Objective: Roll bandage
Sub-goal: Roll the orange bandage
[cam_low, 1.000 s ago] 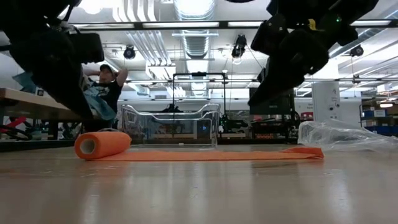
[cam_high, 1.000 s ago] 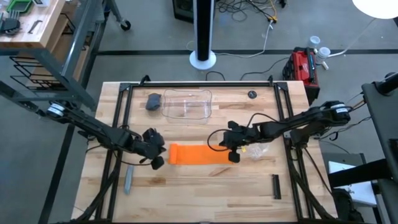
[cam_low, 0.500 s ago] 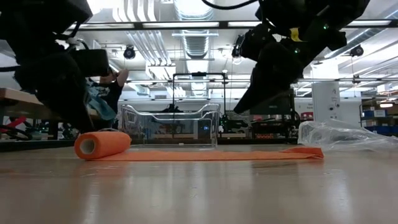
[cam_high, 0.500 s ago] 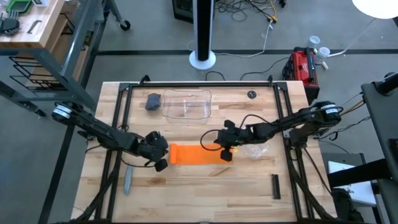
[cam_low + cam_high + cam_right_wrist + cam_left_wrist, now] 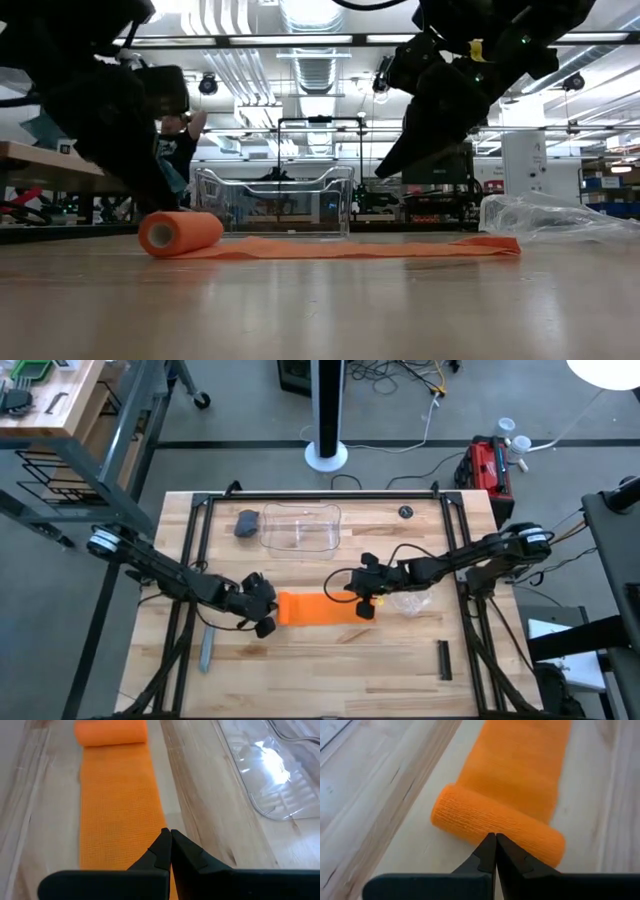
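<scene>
The orange bandage point(image 5: 320, 608) lies across the middle of the table. Its left end is wound into a roll point(image 5: 180, 233), and the rest lies flat on the wood toward the right point(image 5: 400, 247). My left gripper point(image 5: 495, 836) is shut, its tips at the roll's left side. My right gripper point(image 5: 166, 832) is shut too. It hangs over the flat strip near its right end point(image 5: 366, 610). In the low view its tips point(image 5: 382, 175) stand well above the strip and touch nothing. My left gripper pushes the roll with its shut fingertips. They meet the roll's outer curved side point(image 5: 492, 827), about midway along its length. The fingers come slanting down from the table's left, across the roll's axis. The roll rests on the table.
A clear plastic tray point(image 5: 300, 528) and a grey lump point(image 5: 246, 522) stand at the far side. A clear wrapper point(image 5: 410, 602) lies right of the bandage's flat end. A grey stick point(image 5: 206, 650) lies near left and a black bar point(image 5: 444, 660) near right. Beyond the table sits a person point(image 5: 180, 140).
My left gripper has gone toward the table's right edge and a little down, staying shut. The bandage's roll has moved with it toward the right along the strip, while the flat right end has stayed where it was.
</scene>
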Controlling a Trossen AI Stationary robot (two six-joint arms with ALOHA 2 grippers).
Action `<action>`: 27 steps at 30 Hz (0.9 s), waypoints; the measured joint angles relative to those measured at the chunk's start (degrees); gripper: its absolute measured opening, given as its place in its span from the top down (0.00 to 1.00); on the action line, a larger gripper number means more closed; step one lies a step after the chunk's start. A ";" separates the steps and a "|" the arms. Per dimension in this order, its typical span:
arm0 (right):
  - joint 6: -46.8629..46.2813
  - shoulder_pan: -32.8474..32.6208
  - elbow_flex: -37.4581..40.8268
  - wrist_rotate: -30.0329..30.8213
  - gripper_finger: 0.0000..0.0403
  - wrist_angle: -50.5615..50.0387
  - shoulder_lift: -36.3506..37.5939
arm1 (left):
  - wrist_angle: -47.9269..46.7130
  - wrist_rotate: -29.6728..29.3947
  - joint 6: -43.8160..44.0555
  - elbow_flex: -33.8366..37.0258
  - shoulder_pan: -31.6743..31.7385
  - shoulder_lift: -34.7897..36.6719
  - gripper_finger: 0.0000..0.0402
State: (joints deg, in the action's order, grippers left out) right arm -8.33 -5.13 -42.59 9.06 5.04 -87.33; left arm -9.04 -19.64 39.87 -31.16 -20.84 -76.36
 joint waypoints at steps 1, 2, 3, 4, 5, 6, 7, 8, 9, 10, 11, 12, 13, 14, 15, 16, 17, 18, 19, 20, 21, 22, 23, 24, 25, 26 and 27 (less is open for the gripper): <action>0.09 0.00 0.00 0.02 1.00 -0.02 0.00 | -0.36 -0.03 -0.04 0.01 0.01 -0.02 1.00; 0.10 0.00 0.00 0.04 1.00 0.00 0.00 | -0.61 -0.19 -0.08 0.07 0.02 -0.02 1.00; 0.10 0.00 0.00 0.04 1.00 -0.04 0.00 | -0.13 -0.26 -0.05 0.06 0.02 -0.15 1.00; 0.10 0.00 0.00 0.03 1.00 -0.10 0.00 | 0.24 -0.29 0.03 -0.02 0.02 -0.38 1.00; 0.10 0.00 0.00 0.04 1.00 0.01 0.00 | -0.11 -0.26 0.03 0.00 0.02 -0.46 1.00; 0.10 0.00 0.00 0.03 1.00 0.27 0.00 | -0.41 -0.30 0.05 0.06 0.02 -0.46 1.00; 0.12 0.00 -0.02 0.04 1.00 0.49 0.00 | -0.16 -0.32 0.08 0.07 0.02 -0.44 1.00; 0.42 0.00 -0.11 -0.02 1.00 1.00 0.00 | 0.04 -0.31 0.04 0.03 0.02 -0.44 1.00; 0.70 0.00 -0.14 -0.25 1.00 2.45 -0.18 | -0.11 -0.31 -0.06 0.02 0.02 -0.44 1.00; 0.87 0.00 -0.36 -0.89 1.00 4.94 -0.83 | -0.15 -0.31 -0.23 0.02 0.03 -0.44 1.00; 0.89 0.02 -0.63 -1.92 1.00 7.67 -1.56 | -0.08 -0.31 -0.37 0.02 0.04 -0.44 1.00; 0.91 0.02 -0.87 -3.06 1.00 9.39 -2.34 | -0.09 -0.35 -0.64 0.02 0.04 -0.44 1.00; 0.91 0.02 -1.40 -4.00 1.00 10.54 -3.48 | -0.17 -0.35 -0.80 0.02 0.04 -0.44 1.00; 0.88 0.02 -2.51 -4.93 1.00 11.37 -4.96 | -0.16 -0.35 -0.82 0.02 0.04 -0.44 1.00; 0.86 0.00 -3.73 -5.71 1.00 11.73 -6.49 | -0.31 -0.35 -0.86 0.03 0.04 -0.44 1.00; 0.86 0.00 -4.93 -6.49 1.00 11.53 -7.96 | -0.46 -0.36 -1.04 0.04 0.04 -0.44 1.00; 0.86 0.00 -6.28 -6.60 1.00 11.17 -9.46 | -0.40 -0.35 -1.28 0.04 0.04 -0.44 1.00; 0.84 0.00 -7.88 -6.60 1.00 11.22 -11.05 | -0.45 -0.35 -1.43 0.04 0.04 -0.44 1.00; 0.85 0.00 -9.59 -6.59 1.00 11.39 -12.67 | -0.54 -0.36 -1.58 0.04 0.04 -0.44 1.00; 0.84 0.02 -11.27 -6.58 1.00 11.33 -14.13 | -0.44 -0.37 -1.87 0.04 0.04 -0.44 1.00; 0.84 0.06 -13.12 -6.58 1.00 11.04 -15.47 | -0.50 -0.37 -1.89 0.04 0.04 -0.44 1.00; 0.84 0.15 -15.05 -6.58 1.00 10.37 -16.66 | -0.58 -0.39 -1.89 0.04 0.04 -0.44 1.00; 0.98 0.25 -16.88 -6.56 1.00 9.74 -17.83 | -0.74 -0.38 -2.00 0.04 0.04 -0.37 1.00; 1.48 0.35 -18.77 -6.59 1.00 9.39 -19.00 | -1.05 -0.39 -2.15 0.04 0.04 -0.20 1.00; 1.76 0.51 -20.39 -6.61 1.00 9.00 -19.90 | -0.96 -0.43 -2.16 0.04 0.04 -0.07 1.00; 1.92 0.71 -21.74 -6.68 1.00 8.53 -20.80 | -1.00 -0.44 -2.17 0.04 0.04 0.09 1.00; 1.98 0.95 -23.22 -6.84 1.00 8.54 -21.91 | -1.47 -0.48 -2.16 0.04 0.04 0.32 1.00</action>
State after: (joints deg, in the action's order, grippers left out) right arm -6.35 -4.18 -65.81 2.22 13.58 -109.24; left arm -10.51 -20.12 37.71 -31.11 -20.80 -76.04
